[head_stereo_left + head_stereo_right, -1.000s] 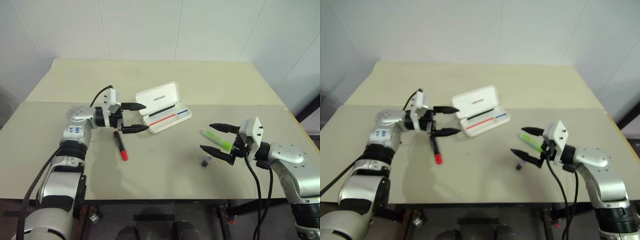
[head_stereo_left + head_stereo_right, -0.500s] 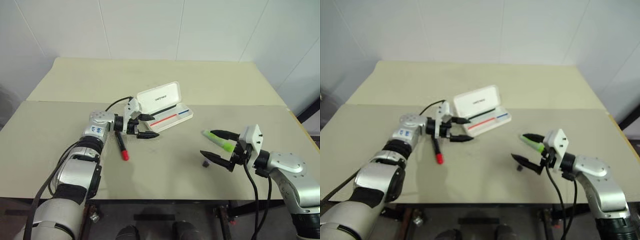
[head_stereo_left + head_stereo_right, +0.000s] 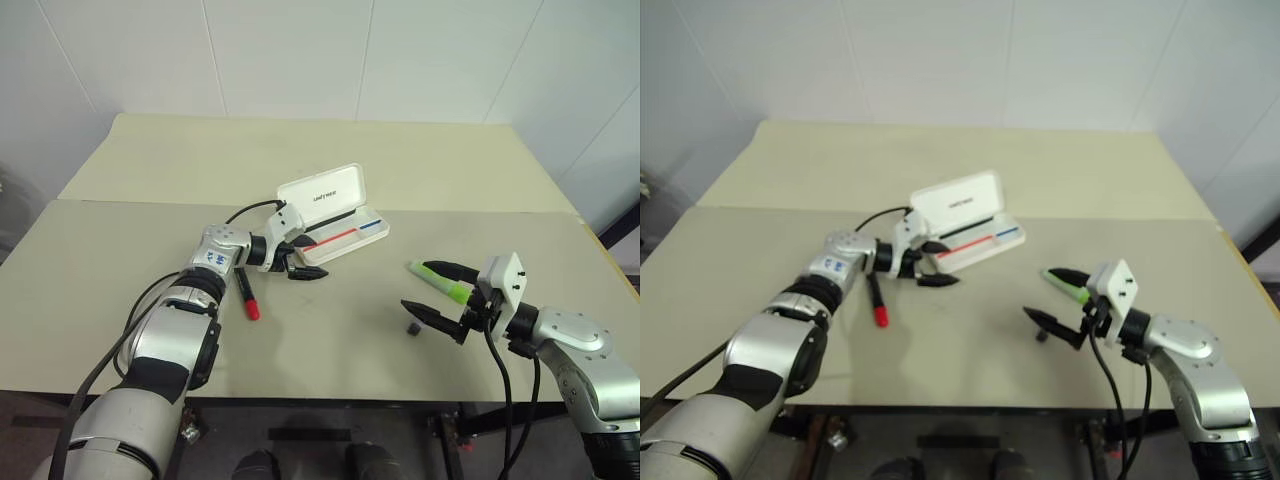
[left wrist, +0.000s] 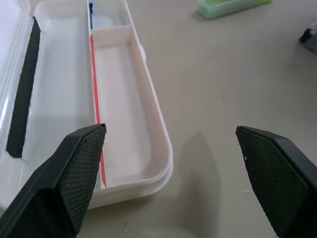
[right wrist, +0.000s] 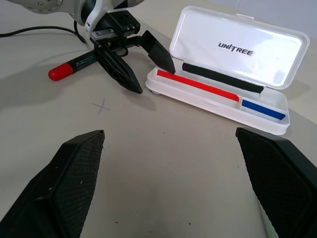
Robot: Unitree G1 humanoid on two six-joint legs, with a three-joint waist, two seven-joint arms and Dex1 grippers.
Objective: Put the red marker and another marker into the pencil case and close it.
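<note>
Currently both markers lie on the table (image 3: pixel 150 160) and the case (image 3: pixel 335 215) stands open, lid raised, so the loading step is in hand with nothing yet grasped. Left gripper (image 3: pixel 297 257): jaws spread wide, empty, low at the case's near corner, with the red marker (image 3: pixel 246 293) just beside its wrist. Right gripper (image 3: pixel 441 296): jaws wide, empty, upper finger over the green marker (image 3: pixel 437 280); a small dark stub (image 3: pixel 411 327) lies near its lower finger. Judged next move: the left gripper must back off the case, align across the red marker's barrel and pinch it.
</note>
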